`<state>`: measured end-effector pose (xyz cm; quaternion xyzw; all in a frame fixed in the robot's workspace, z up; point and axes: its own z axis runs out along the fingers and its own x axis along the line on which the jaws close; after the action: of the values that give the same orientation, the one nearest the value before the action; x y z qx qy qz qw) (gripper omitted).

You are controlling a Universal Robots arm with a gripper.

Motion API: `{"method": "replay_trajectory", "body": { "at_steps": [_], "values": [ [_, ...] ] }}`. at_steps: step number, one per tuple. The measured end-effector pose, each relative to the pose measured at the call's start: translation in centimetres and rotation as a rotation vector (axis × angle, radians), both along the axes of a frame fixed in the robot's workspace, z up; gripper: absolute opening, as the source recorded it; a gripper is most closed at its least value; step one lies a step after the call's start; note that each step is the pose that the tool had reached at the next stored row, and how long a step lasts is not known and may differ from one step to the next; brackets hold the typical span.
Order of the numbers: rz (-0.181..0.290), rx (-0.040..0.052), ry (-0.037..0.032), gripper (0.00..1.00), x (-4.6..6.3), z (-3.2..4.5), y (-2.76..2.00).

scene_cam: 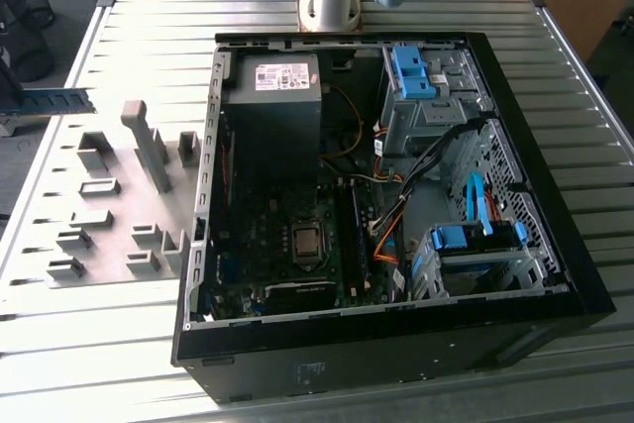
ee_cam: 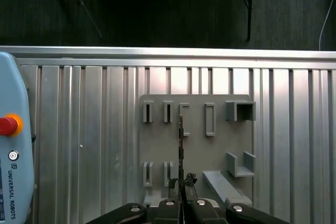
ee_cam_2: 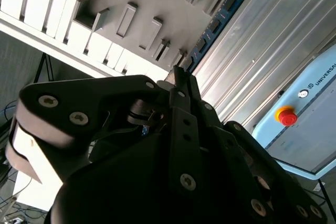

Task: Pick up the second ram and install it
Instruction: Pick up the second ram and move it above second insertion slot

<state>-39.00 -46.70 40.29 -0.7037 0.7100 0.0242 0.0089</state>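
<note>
We judge the pick-up half of the job done and the install half not yet begun. The hand (ee_cam: 181, 183) is clamped on one end of the second ram (ee_cam: 180, 140). The first wrist view shows the strip edge-on, running straight out beyond the fingertips. In the second wrist view the hand (ee_cam_2: 179, 75) pinches the same board, and the second ram (ee_cam_2: 216, 23) shows its blue-green face and row of dark chips further out from the fingers. The grey holder (ee_cam: 197, 153) lies on the ribbed counter (ee_cam: 94, 129) past the far end of the ram. The strip looks clear of the holder's slots, though we cannot be sure of the gap.

In the exterior view the second ram (scene_cam: 59, 100) sits at that view's left edge, well apart from the open computer case (scene_cam: 386, 332). The memory slots (scene_cam: 349, 233) beside the CPU socket (scene_cam: 306, 242) are far from the hand, so carrying and seating the ram is left.

As for pose, the arm base (scene_cam: 329, 2) stands behind the case. We take the wrist to point the fingers down at the counter, over the holder, with the ram's thin edge in line with the fingers.
</note>
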Motion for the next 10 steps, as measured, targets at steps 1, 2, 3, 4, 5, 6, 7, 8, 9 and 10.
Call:
{"method": "replay_trajectory", "body": {
  "at_steps": [1,2,3,4,5,6,7,8,9,10],
  "values": [
    [0.000,0.0000,-0.0001,0.14,0.3,0.00,0.00],
    [0.000,0.0001,-0.0001,0.14,0.7,-0.01,0.00],
    [0.000,0.0001,0.0000,0.14,1.0,0.00,0.00],
    [0.000,0.0001,0.0000,0.14,1.3,-0.01,0.00],
    [0.000,0.0001,0.0000,0.14,1.7,-0.01,0.00],
    [0.000,0.0001,0.0000,0.14,2.1,-0.01,0.00],
    [0.000,0.0001,0.0002,0.14,2.5,-0.01,0.00],
    [0.000,0.0001,0.0001,0.14,3.0,-0.02,0.00],
    [0.000,0.0001,0.0003,0.14,3.4,-0.02,0.00],
    [0.000,0.0000,0.0002,0.14,3.8,-0.02,0.00]
  ]
}}
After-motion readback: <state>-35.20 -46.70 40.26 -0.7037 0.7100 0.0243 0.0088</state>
